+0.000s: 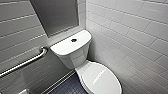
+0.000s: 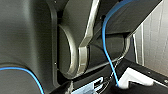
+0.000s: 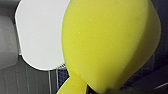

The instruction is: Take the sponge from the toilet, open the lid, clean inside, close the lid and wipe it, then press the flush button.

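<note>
— Sponge?
— Up off the toilet, pinched in the right gripper, squeezed to a crease at the held end. Yellow, close against the wrist camera, with the lid behind it and apart from it.
— Lid?
— Down flat over the bowl, white and glossy.
— Flush button?
— Dark and round, set in the middle of the tank top.
— Around the toilet?
— Metal grab bar on the tiled wall beside the tank, more tile on the other side, dark floor at the base.
</note>
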Controlling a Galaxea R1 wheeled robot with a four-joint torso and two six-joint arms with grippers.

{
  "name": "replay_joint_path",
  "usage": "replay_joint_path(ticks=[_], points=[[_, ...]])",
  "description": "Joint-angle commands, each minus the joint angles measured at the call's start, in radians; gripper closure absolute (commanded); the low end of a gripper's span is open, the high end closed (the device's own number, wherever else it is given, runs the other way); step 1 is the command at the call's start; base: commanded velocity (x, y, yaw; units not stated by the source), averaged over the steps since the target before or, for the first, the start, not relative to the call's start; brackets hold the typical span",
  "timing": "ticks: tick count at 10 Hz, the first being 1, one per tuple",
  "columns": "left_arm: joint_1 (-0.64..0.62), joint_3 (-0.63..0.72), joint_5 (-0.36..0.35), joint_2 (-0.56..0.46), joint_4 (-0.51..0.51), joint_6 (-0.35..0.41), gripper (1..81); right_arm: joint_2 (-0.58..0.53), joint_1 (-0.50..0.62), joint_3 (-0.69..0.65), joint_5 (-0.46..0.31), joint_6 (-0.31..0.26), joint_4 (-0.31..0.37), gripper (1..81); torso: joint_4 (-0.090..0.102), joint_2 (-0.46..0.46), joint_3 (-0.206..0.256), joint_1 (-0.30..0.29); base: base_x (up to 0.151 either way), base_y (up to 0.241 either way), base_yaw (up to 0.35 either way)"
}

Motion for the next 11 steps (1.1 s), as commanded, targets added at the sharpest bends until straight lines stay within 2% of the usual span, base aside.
replay_joint_path(ticks=[1, 2, 3, 4, 5, 6, 7, 8, 10, 11], points=[[0.031, 0.023, 0.043, 0.005, 0.017, 0.003, 1.0, -0.069, 0.186, 0.169, -0.006, -0.170, 0.046, 81.1, 0.000, 0.000, 0.000, 0.000, 0.000, 0.000, 0.000], [0.029, 0.022, 0.043, 0.007, 0.017, 0.003, 1.0, -0.026, 0.247, 0.166, -0.004, -0.234, 0.108, 81.1, 0.000, 0.000, 0.000, 0.000, 0.000, 0.000, 0.000], [0.028, 0.022, 0.043, 0.007, 0.017, 0.003, 1.0, 0.032, 0.316, 0.151, -0.003, -0.320, 0.202, 81.1, 0.000, 0.000, 0.000, 0.000, 0.000, 0.000, 0.000], [0.029, 0.020, 0.043, 0.005, 0.016, 0.001, 1.0, 0.106, 0.398, 0.111, -0.003, -0.418, 0.339, 81.1, 0.000, 0.000, 0.000, 0.000, 0.000, 0.000, 0.000], [0.028, 0.020, 0.043, 0.005, 0.014, 0.001, 1.0, 0.184, 0.474, 0.068, 0.002, -0.544, 0.489, 81.1, 0.000, 0.000, 0.000, 0.000, 0.000, 0.000, 0.000], [0.028, 0.020, 0.043, 0.004, 0.014, 0.001, 1.0, 0.251, 0.532, 0.016, 0.017, -0.635, 0.602, 81.1, 0.000, 0.000, 0.000, 0.000, 0.000, 0.000, 0.000], [0.028, 0.020, 0.043, 0.004, 0.011, 0.001, 1.0, 0.326, 0.585, -0.045, 0.024, -0.712, 0.684, 81.1, 0.000, 0.000, 0.000, 0.000, 0.000, 0.000, 0.000], [0.028, 0.019, 0.043, 0.002, 0.008, 0.001, 1.0, 0.391, 0.630, -0.111, 0.022, -0.735, 0.725, 81.1, 0.000, 0.000, 0.000, 0.000, 0.000, 0.000, 0.000], [0.028, 0.019, 0.043, 0.001, 0.005, 0.000, 1.0, 0.517, 0.688, -0.253, 0.011, -0.750, 0.757, 81.1, 0.000, 0.000, 0.000, 0.000, 0.000, 0.000, 0.000], [0.028, 0.019, 0.044, -0.001, 0.005, 0.000, 1.0, 0.583, 0.711, -0.321, 0.010, -0.783, 0.780, 81.1, 0.000, 0.000, 0.000, 0.000, 0.000, 0.000, 0.000]])
